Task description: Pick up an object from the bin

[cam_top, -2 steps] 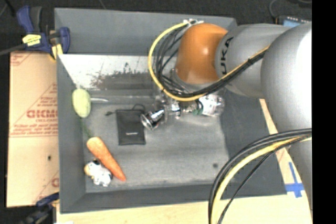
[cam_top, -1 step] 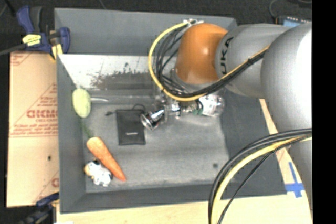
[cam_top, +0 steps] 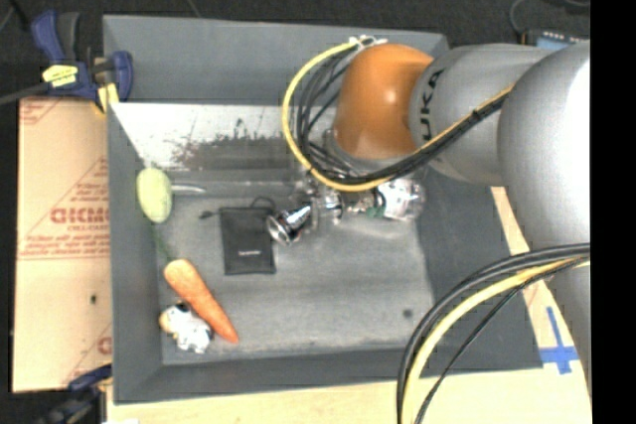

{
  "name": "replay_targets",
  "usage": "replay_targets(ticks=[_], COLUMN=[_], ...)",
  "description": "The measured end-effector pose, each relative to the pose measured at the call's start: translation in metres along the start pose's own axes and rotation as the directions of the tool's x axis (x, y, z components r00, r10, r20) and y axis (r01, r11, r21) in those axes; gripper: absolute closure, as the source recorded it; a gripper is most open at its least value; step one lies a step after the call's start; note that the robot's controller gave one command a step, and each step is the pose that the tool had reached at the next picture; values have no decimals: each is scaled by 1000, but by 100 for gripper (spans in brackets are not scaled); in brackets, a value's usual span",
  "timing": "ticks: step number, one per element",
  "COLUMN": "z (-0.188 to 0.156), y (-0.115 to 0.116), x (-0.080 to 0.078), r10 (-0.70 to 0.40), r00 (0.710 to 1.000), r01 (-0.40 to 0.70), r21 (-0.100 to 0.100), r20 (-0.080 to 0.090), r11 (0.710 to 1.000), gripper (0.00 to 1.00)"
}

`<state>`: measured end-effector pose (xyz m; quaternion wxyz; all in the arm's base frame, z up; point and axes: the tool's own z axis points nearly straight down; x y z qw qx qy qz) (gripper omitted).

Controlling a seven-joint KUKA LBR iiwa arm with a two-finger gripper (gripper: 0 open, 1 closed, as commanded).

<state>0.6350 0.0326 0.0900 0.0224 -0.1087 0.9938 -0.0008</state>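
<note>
My gripper [cam_top: 294,221] reaches down under the arm's orange cover, with its shiny metal end just right of a flat black square thing [cam_top: 245,240] near the middle of the bin floor. The metal end is at that black thing's upper right corner; whether they touch is unclear. A small silvery and green thing [cam_top: 399,201] lies just right of the gripper, partly under the arm.
An orange carrot [cam_top: 201,300] lies slanted at the bin's lower left, with a small white and black toy [cam_top: 186,328] at its lower end. A pale green oblong thing [cam_top: 154,194] rests against the left wall. The arm and its cables cover the bin's upper right.
</note>
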Motion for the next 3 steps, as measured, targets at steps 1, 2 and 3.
replay_targets(ticks=[1, 2, 3], z=[-11, -24, -39], y=[1, 1, 0], x=[14, 14, 11], r10=[0, -1, 0], r00=[1000, 1000, 1000], r01=[0, 1, 0], r21=[2, 1, 1], r20=[-2, -12, -10], r11=[1000, 1000, 1000], gripper=[100, 100, 100])
